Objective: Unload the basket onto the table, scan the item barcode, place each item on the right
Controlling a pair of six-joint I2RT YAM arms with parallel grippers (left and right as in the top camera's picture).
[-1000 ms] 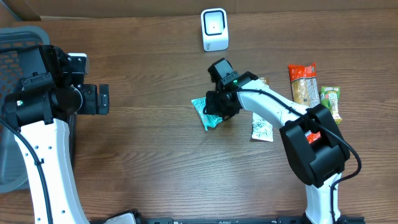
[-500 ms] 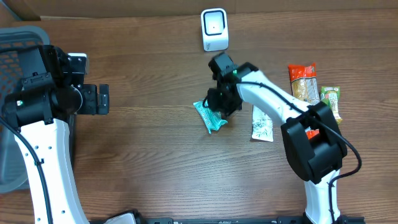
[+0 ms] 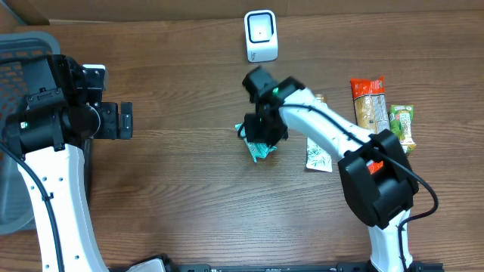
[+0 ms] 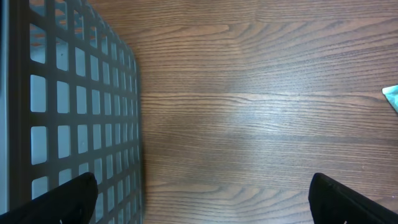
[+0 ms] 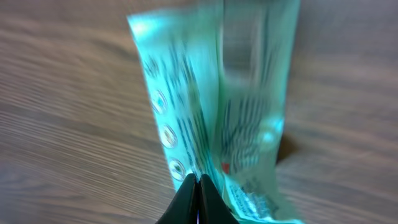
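The item is a teal snack packet [image 3: 262, 151] [image 5: 236, 112] near the table's middle, its barcode not readable in these blurred views. My right gripper [image 3: 262, 133] [image 5: 199, 186] is shut, empty, its black fingertips just above the packet. The packet lies on the wood. A white scanner [image 3: 261, 35] stands at the far edge, beyond the packet. My left gripper [image 3: 125, 120] [image 4: 205, 202] hangs open at the left, with only bare wood between its fingers. A teal corner of the packet [image 4: 392, 96] shows at the right edge of the left wrist view.
A grey mesh basket [image 3: 19, 60] [image 4: 62, 93] sits at the left edge. A white packet [image 3: 318, 155] lies just right of the item. An orange packet [image 3: 368, 100] and a green packet [image 3: 402, 121] lie farther right.
My right gripper has closed above the teal packet and risen slightly. The packet has stayed on the table. The left arm has not moved.
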